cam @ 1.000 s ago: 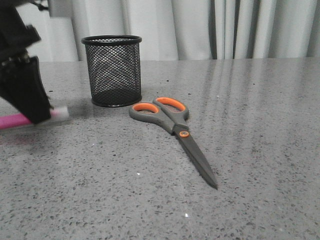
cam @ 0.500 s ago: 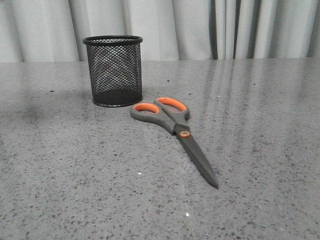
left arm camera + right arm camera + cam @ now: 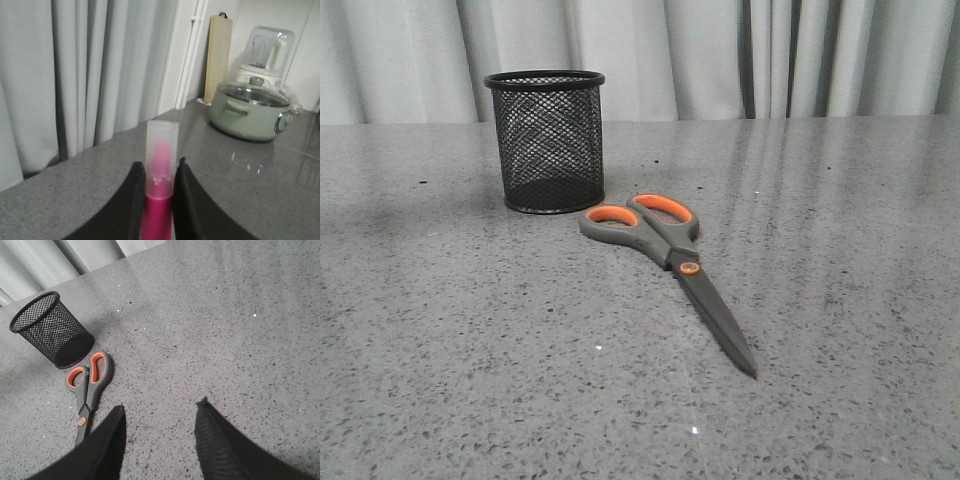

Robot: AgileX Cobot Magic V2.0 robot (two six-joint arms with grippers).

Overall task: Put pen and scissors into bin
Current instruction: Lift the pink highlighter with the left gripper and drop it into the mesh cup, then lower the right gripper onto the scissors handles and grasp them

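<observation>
Left gripper (image 3: 159,200), in its wrist view, is clamped on the pink pen (image 3: 159,210); its translucent frosted cap (image 3: 162,145) stands up between the black fingers (image 3: 132,200). Behind it: pale pleated curtains (image 3: 75,75), a speckled grey counter (image 3: 225,170), a sage-green lidded pot (image 3: 248,111), a clear blender jar (image 3: 265,52) and an upright wooden board (image 3: 218,57).

Front view shows neither arm. A round black wire-mesh bin (image 3: 546,140) stands upright on the grey speckled table (image 3: 470,350). Scissors (image 3: 665,262) lie flat just beside it, orange-lined grey handles nearest the bin, dark blades pointing away. Whether they touch cannot be told.

Right gripper (image 3: 160,412), in its wrist view, is about half open and holds nothing, above bare tabletop (image 3: 225,340). Scissors (image 3: 86,390) and bin (image 3: 50,330) lie off to one side, nothing between.
</observation>
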